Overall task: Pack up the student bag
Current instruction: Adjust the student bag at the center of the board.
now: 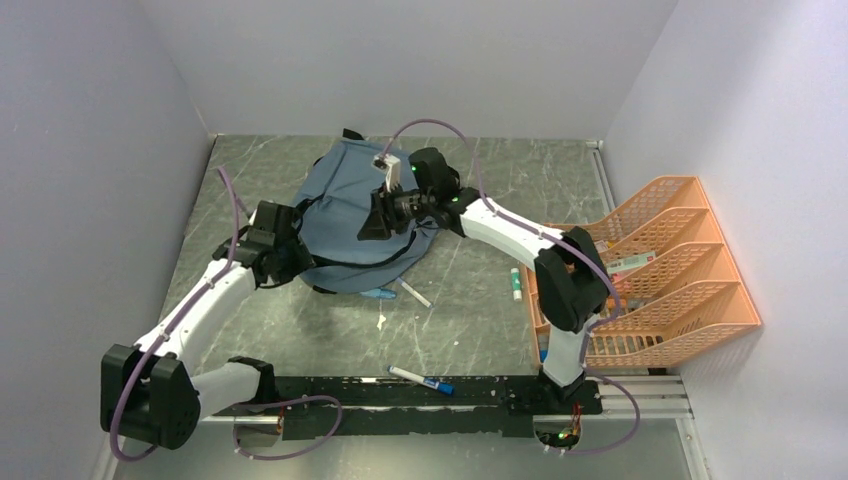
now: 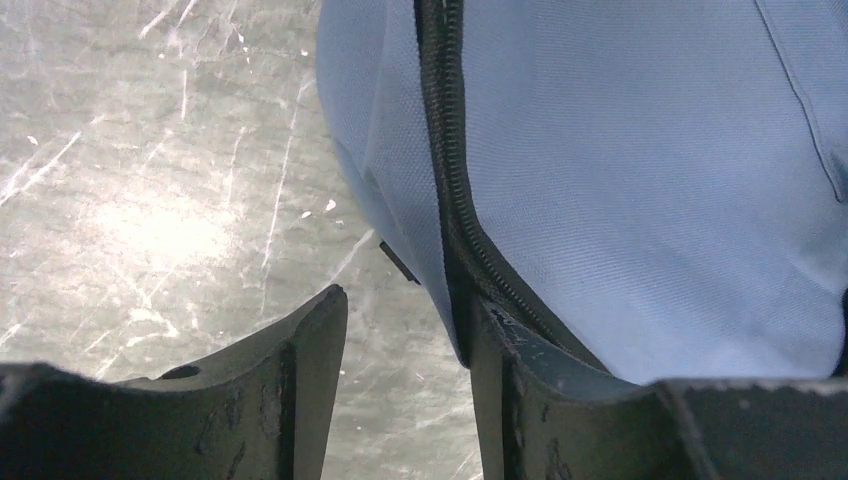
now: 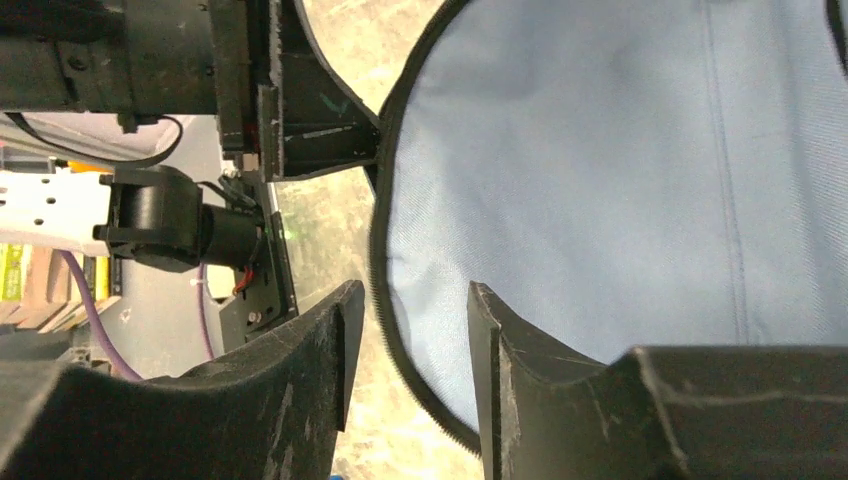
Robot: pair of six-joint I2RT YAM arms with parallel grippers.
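The student bag (image 1: pixel 350 205), a grey-blue fabric backpack with black zippers, lies flat at the middle back of the table. My left gripper (image 1: pixel 292 252) is at the bag's left edge. In the left wrist view it (image 2: pixel 405 300) is open, and the bag's zipper seam (image 2: pixel 445 190) runs along its right finger with bare table in the gap. My right gripper (image 1: pixel 376 216) is over the bag's middle. In the right wrist view it (image 3: pixel 405 290) is open, with the bag's curved zipper edge (image 3: pixel 378 260) between the fingers, not clamped.
An orange mesh tray rack (image 1: pixel 665 265) stands at the right. Loose on the table are a blue-capped marker (image 1: pixel 421 380) near the front rail, a white pen (image 1: pixel 415 293), a small blue item (image 1: pixel 380 294) and a white stick (image 1: pixel 516 283).
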